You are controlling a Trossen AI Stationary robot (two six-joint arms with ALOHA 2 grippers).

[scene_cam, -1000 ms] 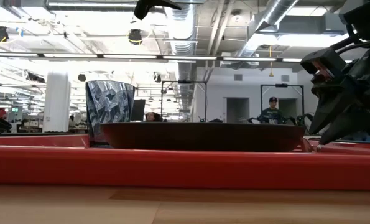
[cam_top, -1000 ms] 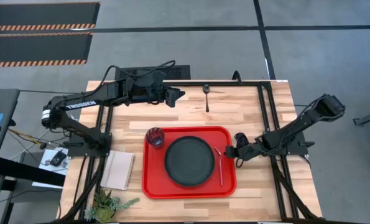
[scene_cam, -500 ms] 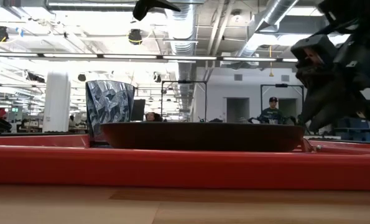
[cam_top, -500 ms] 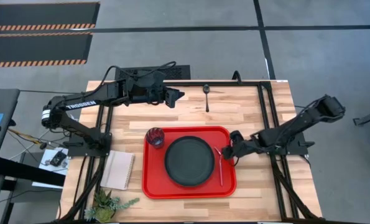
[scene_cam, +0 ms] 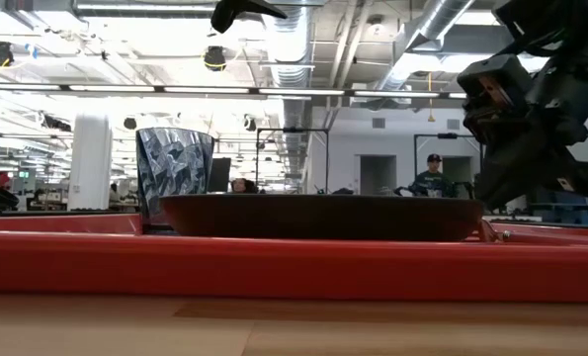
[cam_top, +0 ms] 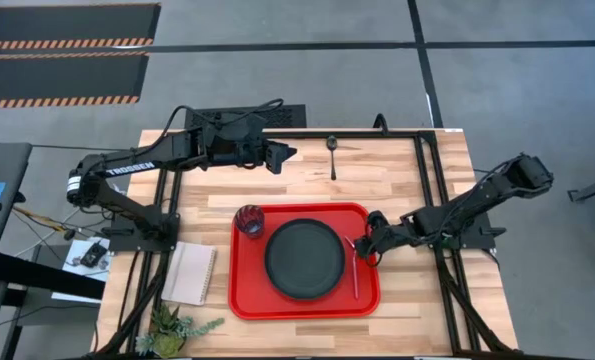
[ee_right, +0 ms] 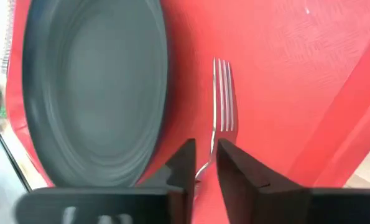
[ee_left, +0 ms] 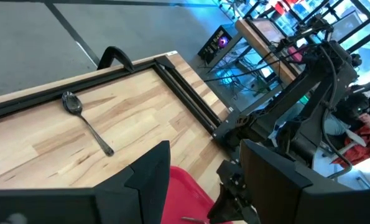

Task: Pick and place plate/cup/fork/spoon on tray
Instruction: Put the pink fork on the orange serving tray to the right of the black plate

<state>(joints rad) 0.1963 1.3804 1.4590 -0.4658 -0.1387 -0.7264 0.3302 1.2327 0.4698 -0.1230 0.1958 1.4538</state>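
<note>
The red tray (cam_top: 239,300) lies at the table's middle. On it are the black plate (cam_top: 302,258), the dark cup (cam_top: 249,220) at its far left corner and the fork (cam_top: 355,272) lying flat to the right of the plate. The dark spoon (cam_top: 333,155) lies on the wood near the far edge and also shows in the left wrist view (ee_left: 85,121). My right gripper (cam_top: 368,246) hangs above the tray's right rim, over the fork's neck (ee_right: 224,93), with only a narrow gap between its fingers and touching nothing. My left gripper (cam_top: 289,153) is open and empty, left of the spoon.
A white notepad (cam_top: 190,273) and a small plant (cam_top: 172,325) lie left of the tray near the front edge. Black frame rails (cam_top: 429,170) run along the table's right side and far edge. A person (scene_cam: 433,176) stands far off in the room behind.
My right gripper has gone toward the table's left edge, from beside the tray's right rim to over it by the fork, and has risen. The fork, plate and cup have stayed where they were.
</note>
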